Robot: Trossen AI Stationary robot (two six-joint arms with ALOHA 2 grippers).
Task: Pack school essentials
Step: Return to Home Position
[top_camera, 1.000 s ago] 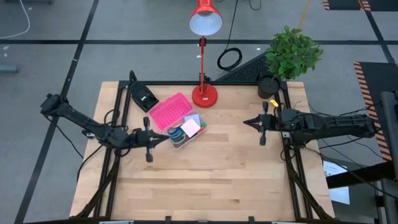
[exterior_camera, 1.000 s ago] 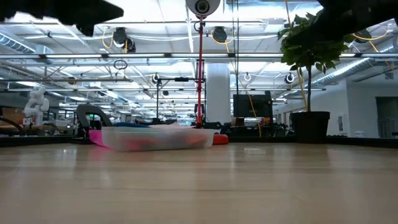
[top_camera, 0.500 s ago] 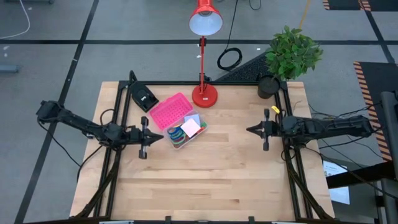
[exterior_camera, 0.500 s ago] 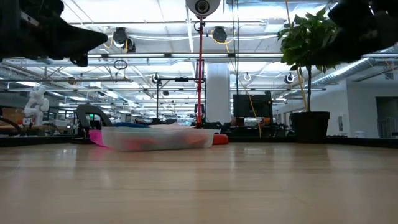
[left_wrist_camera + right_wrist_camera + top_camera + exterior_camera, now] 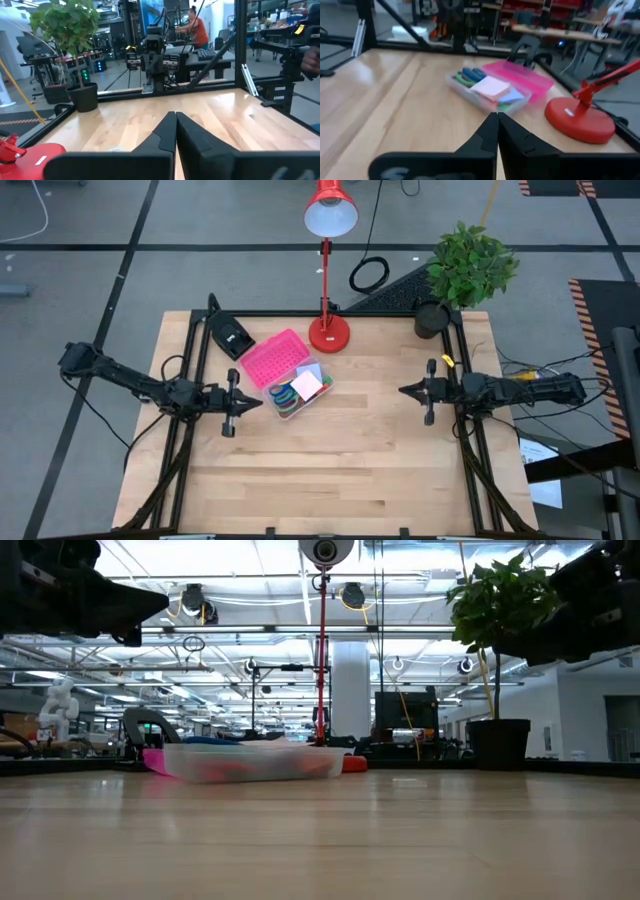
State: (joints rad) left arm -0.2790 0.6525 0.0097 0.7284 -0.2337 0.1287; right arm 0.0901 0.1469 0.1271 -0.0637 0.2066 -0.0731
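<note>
The school things (image 5: 297,388) lie packed in the clear box (image 5: 470,92), just past the left gripper (image 5: 240,402), and both grippers, right gripper (image 5: 410,391) too, are pressed together, so only careful parking looks left.

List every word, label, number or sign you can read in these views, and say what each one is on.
None can be read.
White patch on the red lamp base: too blurred to tell whether it carries text.
Pink sticky-note pad in the clear box: blank.
Black wedge-shaped device: no marking visible.
</note>
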